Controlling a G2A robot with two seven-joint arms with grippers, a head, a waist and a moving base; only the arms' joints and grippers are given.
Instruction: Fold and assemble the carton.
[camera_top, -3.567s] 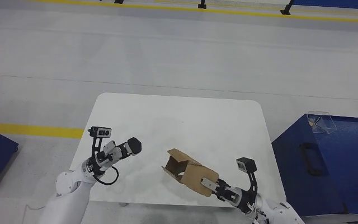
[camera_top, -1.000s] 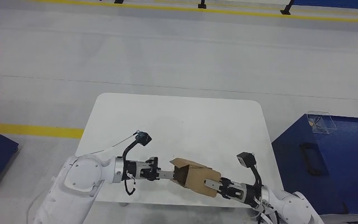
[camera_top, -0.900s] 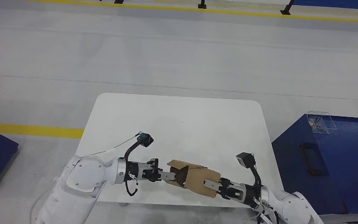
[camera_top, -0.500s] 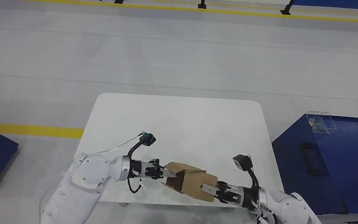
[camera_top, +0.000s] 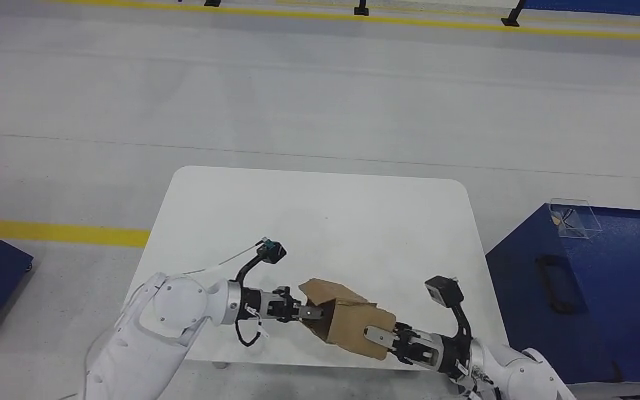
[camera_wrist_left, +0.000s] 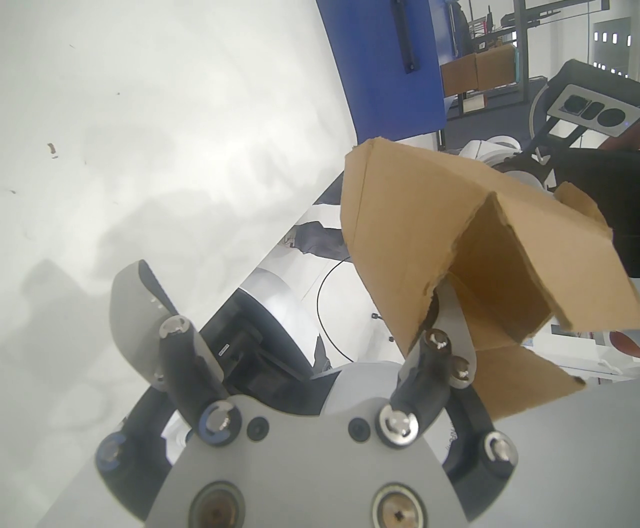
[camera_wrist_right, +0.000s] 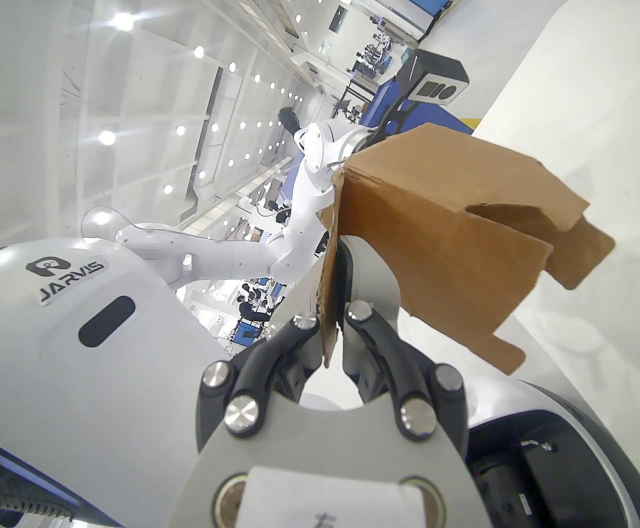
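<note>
A brown cardboard carton (camera_top: 347, 320) is held above the white table's (camera_top: 320, 215) near edge, partly squared up, its loose flaps hanging at both ends. My right gripper (camera_top: 379, 337) is shut on one wall of the carton (camera_wrist_right: 450, 215) at its near-right end, pinching the cardboard edge between both fingers (camera_wrist_right: 345, 260). My left gripper (camera_top: 306, 312) is open at the carton's (camera_wrist_left: 430, 220) left open end. One of its fingers (camera_wrist_left: 452, 320) is tucked inside behind a flap, and the other finger (camera_wrist_left: 142, 300) is free over the table.
A blue cabinet (camera_top: 570, 290) stands right of the table, with a small clear container (camera_top: 572, 215) on top. Most of the tabletop behind the carton is bare. Both arms sit close to the table's near edge.
My left arm has swung in from the left side of the table and slid one finger into the carton's open end. The carton has shifted slightly right and down in the right gripper's hold.
</note>
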